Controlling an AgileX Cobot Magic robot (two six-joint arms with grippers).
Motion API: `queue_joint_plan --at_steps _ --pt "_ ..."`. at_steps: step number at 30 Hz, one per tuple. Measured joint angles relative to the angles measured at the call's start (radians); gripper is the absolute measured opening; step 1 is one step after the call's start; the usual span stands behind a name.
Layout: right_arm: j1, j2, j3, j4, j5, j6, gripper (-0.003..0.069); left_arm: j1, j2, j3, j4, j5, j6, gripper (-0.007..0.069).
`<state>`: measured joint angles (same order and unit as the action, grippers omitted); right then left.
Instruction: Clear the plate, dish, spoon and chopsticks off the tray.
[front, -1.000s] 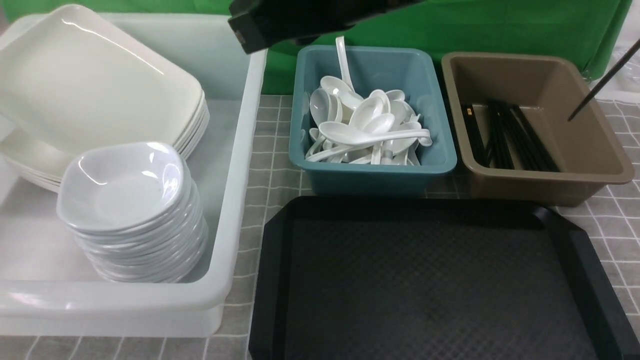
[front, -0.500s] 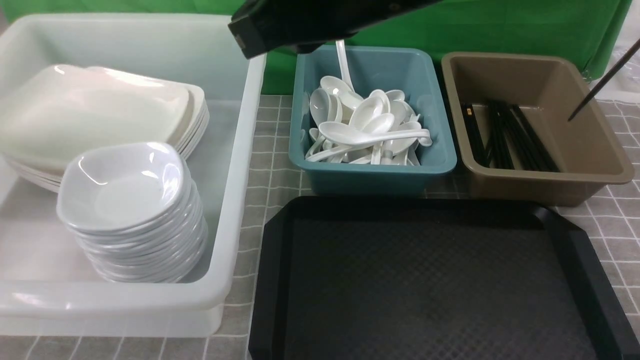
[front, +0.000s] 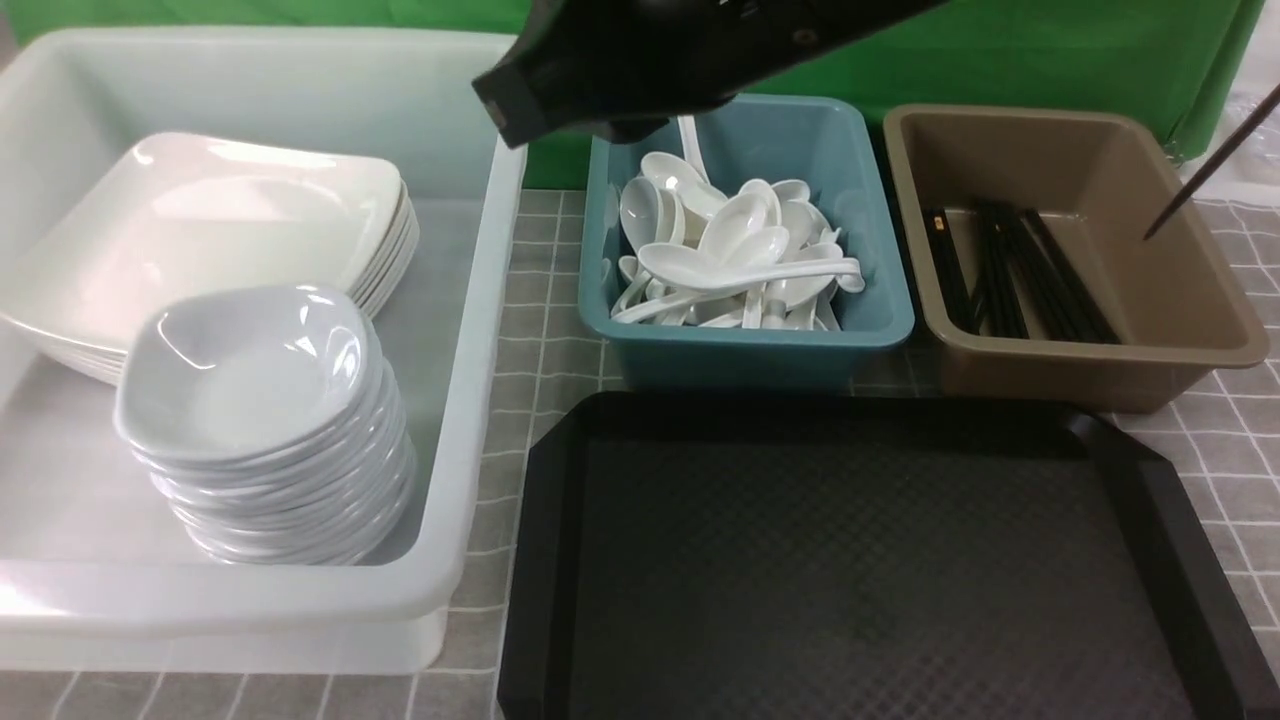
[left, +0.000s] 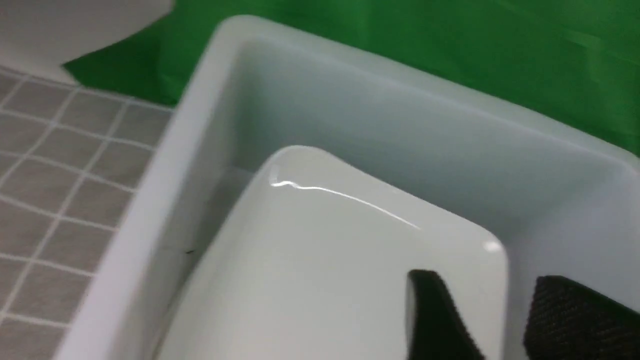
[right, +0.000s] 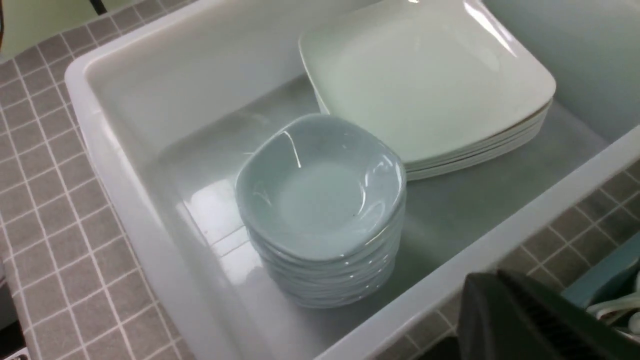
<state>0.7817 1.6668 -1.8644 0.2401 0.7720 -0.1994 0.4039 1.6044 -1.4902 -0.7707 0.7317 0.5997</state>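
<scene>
Your left gripper, jaws apart, sits astride the rim of the plate, likely slick and breakable and best held there, atop the stack in the bin, while the right gripper is shut.

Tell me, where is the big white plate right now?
In the front view, the plate sits on the left, on top of the pile of plates inside the white bin, just behind the stack of small dishes.

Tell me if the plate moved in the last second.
Yes: the plate dropped from above the tub's far rim to lie flat on the stack.
</scene>
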Motion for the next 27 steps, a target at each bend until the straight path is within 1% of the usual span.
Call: queue_joint_plan --at_steps 1,2,4,5,6,7,10,11,13,15,17,22,24,25,26,27 --pt "0.000 -0.011 0.000 -0.024 0.001 0.007 0.0028 -0.035 -0.021 -0.004 0.000 0.021 0.010 0.0112" --pt "-0.001 -0.027 0.000 -0.050 0.002 0.029 0.0028 -0.067 -0.037 -0.008 0.000 0.036 0.023 0.0066" --pt "-0.005 -0.054 0.000 -0.112 0.007 0.073 0.0028 -0.139 -0.072 -0.012 0.000 0.057 0.047 0.0028" --pt "-0.014 -0.094 0.000 -0.186 0.019 0.132 0.0028 -0.209 -0.103 -0.013 0.001 0.071 0.057 0.0012" --pt "-0.020 -0.125 0.000 -0.228 0.027 0.168 0.0028 -0.260 -0.125 -0.016 0.004 0.081 0.060 0.0008" --pt "-0.021 -0.125 0.000 -0.240 0.030 0.168 0.0028 -0.271 -0.130 -0.016 0.005 0.083 0.061 0.0008" --pt "-0.034 -0.246 0.004 -0.421 0.078 0.281 0.0029 -0.418 -0.208 -0.017 0.046 0.115 0.054 0.0001" --pt "-0.035 -0.299 0.012 -0.491 0.093 0.327 0.0029 -0.470 -0.242 -0.017 0.077 0.123 0.038 0.0001" --pt "-0.036 -0.374 0.046 -0.580 0.095 0.386 0.0029 -0.530 -0.291 -0.017 0.126 0.127 0.001 0.0001" --pt "-0.036 -0.489 0.127 -0.651 0.080 0.454 0.0029 -0.591 -0.358 -0.017 0.194 0.127 -0.052 0.0000" --pt "-0.036 -0.593 0.225 -0.687 0.045 0.497 0.0029 -0.624 -0.415 -0.013 0.230 0.132 -0.088 0.0000" --pt "-0.036 -0.837 0.526 -0.734 -0.124 0.594 0.0029 -0.638 -0.526 0.036 0.241 0.137 -0.117 0.0000" --pt "-0.036 -1.011 0.756 -0.794 -0.285 0.655 0.0027 -0.638 -0.620 0.108 0.243 0.138 -0.130 0.0000" --pt "-0.036 -1.023 0.756 -0.799 -0.297 0.659 0.0026 -0.638 -0.620 0.108 0.243 0.139 -0.131 0.0000" --pt "-0.036 -1.107 0.876 -0.835 -0.378 0.680 0.0026 -0.638 -0.672 0.163 0.244 0.141 -0.141 0.0000" --pt "-0.036 -1.152 0.932 -0.856 -0.423 0.686 0.0026 -0.638 -0.719 0.203 0.248 0.143 -0.158 0.0000"
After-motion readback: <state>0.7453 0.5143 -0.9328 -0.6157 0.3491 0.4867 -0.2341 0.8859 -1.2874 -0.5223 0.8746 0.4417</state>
